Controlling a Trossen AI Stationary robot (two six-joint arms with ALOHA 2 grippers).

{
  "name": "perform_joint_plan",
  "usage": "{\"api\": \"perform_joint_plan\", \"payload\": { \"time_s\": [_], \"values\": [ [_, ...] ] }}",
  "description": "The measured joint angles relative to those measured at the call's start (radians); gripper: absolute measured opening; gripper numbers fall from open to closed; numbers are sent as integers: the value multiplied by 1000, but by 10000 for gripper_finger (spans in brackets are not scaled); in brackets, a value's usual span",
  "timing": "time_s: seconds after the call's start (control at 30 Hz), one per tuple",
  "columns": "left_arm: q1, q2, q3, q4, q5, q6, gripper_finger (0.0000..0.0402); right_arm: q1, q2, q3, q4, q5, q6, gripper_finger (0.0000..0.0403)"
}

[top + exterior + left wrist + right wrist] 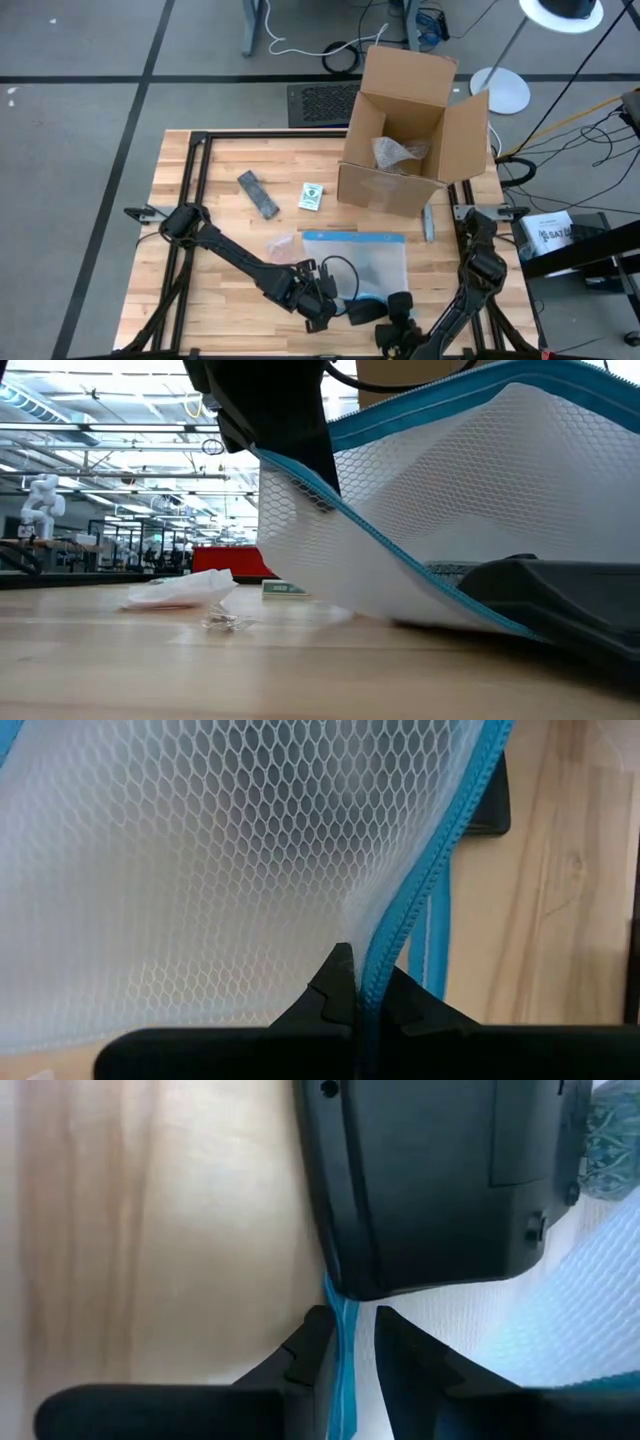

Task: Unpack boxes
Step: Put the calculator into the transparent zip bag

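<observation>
Both claws are at the counter's near edge, only the left pinching the blue-edged mesh pouch (pixel 355 262). Left claw (pixel 352 982) is clamped fully shut on the pouch's blue seam, mesh bulging above its tips. Right claw (pixel 345 1325) has its fingers drawn narrow around the blue edge strip, just beside a dark housing, seemingly the other arm's.

On the counter (pixel 220 210) the open carton (pixel 405 135) stands well apart from both claws, toward twelve to one o'clock, flaps up, crumpled wrapping inside. Its long axis I cannot tell. The right arm looks nearer it. The left arm stretches low and diagonal from nine o'clock toward six; the right arm folds back from four o'clock toward six.
</observation>
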Motion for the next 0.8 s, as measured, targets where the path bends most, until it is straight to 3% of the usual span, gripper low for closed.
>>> {"api": "perform_joint_plan", "payload": {
  "time_s": [0.13, 0.27, 0.5, 0.8],
  "values": [
    [-3, 0, 0, 1, 1, 6, 0, -5, -3, -27, 33, 1, 16, 56],
    [-5, 0, 0, 1, 3, 8, 0, -6, -3, -28, 45, -18, 18, 9],
    [-4, 0, 0, 3, 3, 10, 0, -8, 5, -12, -32, -29, 119, 2],
    [-5, 0, 0, 1, -2, 27, 0, -9, 15, 122, -146, -30, 124, 1]
  ]
}}
